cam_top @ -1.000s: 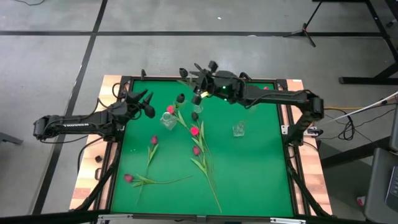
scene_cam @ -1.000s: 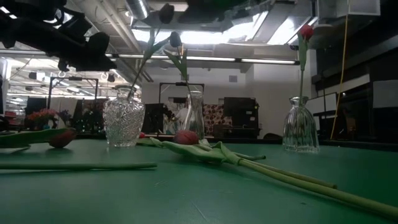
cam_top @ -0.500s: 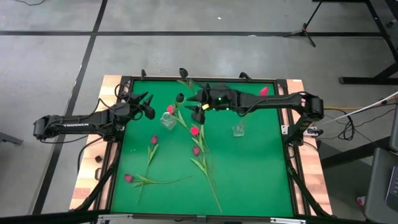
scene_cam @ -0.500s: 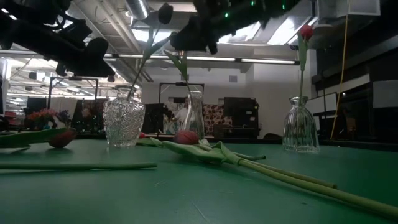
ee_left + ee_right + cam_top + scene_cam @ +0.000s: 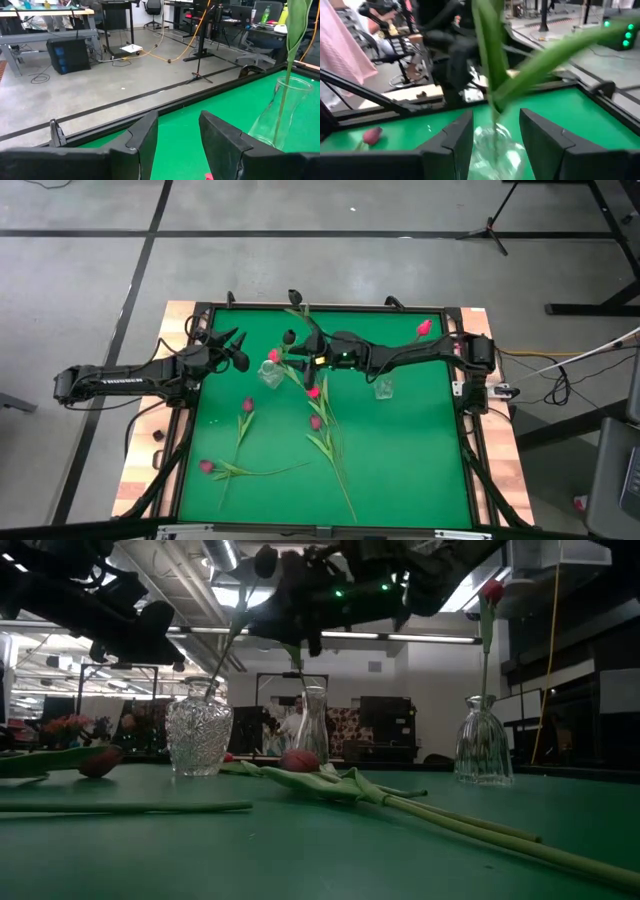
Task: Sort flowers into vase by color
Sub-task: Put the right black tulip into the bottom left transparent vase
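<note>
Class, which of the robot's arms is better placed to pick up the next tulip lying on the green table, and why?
The right: its gripper, fingers open, hangs mid-table high above the pink-red tulip lying on the green mat. The left gripper waits, open, near the table's left edge, farther away.

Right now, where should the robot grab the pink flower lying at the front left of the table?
Grab the pink flower by its bare stem, just past the leaves, coming straight down from above. The stem lies flat on the green table, thin and crossed near the leaves by another tulip's stem.
</note>
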Robot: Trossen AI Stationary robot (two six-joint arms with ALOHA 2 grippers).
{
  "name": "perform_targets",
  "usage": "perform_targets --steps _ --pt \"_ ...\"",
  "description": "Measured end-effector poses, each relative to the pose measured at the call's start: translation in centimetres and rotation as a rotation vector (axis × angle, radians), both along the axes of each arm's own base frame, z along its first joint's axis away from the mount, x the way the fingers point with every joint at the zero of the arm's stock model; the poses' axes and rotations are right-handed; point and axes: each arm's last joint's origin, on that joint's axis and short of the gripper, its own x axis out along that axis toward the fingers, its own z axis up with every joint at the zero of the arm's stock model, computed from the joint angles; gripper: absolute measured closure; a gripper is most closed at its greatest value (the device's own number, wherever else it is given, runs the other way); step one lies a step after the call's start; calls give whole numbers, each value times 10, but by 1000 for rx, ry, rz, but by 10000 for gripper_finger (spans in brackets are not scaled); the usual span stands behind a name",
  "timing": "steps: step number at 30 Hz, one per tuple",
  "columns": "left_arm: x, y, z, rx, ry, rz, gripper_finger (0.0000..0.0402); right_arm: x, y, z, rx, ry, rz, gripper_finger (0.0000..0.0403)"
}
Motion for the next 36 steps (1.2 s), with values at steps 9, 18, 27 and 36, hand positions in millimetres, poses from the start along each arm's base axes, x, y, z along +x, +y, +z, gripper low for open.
perform_targets --steps 9,18,27,36 --pt "0 0 0 0 -2 0 260 21 -4 16 -14 -58 11 244" --pt "0 0 0 -1 -2 0 260 30 -5 49 -83 -111 14 244" --pt "0 0 0 -1 -3 1 260 32 -13 65 -131 -140 -10 244" --pt "0 0 0 0 -4 2 260 51 -28 54 -104 -177 3 244"
